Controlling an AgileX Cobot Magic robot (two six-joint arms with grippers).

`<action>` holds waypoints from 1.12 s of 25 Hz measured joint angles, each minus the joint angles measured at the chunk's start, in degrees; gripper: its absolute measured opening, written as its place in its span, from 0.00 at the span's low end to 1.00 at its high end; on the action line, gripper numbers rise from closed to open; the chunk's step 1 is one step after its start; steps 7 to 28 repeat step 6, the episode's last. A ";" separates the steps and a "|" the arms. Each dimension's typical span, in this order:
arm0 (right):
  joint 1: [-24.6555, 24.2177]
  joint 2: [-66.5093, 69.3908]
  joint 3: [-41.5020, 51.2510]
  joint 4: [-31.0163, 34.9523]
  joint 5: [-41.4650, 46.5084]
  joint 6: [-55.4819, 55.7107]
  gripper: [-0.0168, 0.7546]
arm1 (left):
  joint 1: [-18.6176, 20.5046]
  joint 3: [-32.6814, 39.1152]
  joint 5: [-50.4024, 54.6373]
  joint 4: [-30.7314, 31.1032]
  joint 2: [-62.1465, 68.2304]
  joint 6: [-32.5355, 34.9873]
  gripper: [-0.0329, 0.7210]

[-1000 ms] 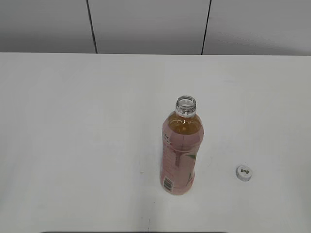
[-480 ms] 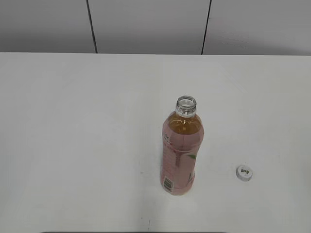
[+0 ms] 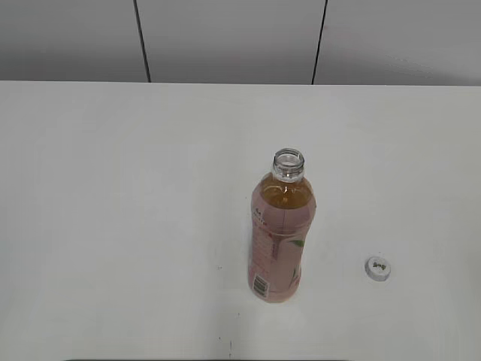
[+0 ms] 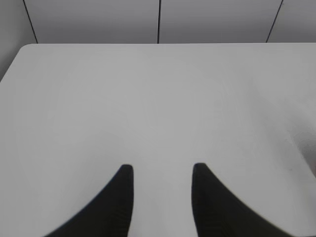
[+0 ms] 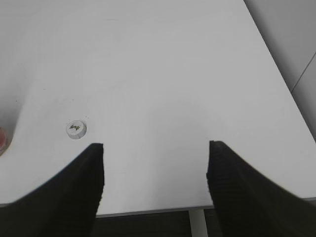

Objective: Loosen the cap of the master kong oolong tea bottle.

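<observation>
The master kong oolong tea bottle [image 3: 279, 237] stands upright on the white table, its neck open with no cap on it. The white cap [image 3: 379, 268] lies flat on the table to the bottle's right, apart from it; it also shows in the right wrist view [image 5: 76, 129]. Neither gripper shows in the exterior view. My left gripper [image 4: 162, 170] is open and empty over bare table. My right gripper [image 5: 154, 150] is open and empty near the table's front edge, with the cap just left of its left finger.
The white table [image 3: 113, 188] reaches back to a grey panelled wall [image 3: 225, 37]. The table's front edge [image 5: 148, 210] and right edge show in the right wrist view.
The bottle and the cap rest in the same places. No arm shows in the exterior view in any frame.
</observation>
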 joint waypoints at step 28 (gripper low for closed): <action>0.00 0.00 0.00 0.00 0.00 0.00 0.66 | 0.00 0.00 0.00 0.00 0.00 0.00 0.37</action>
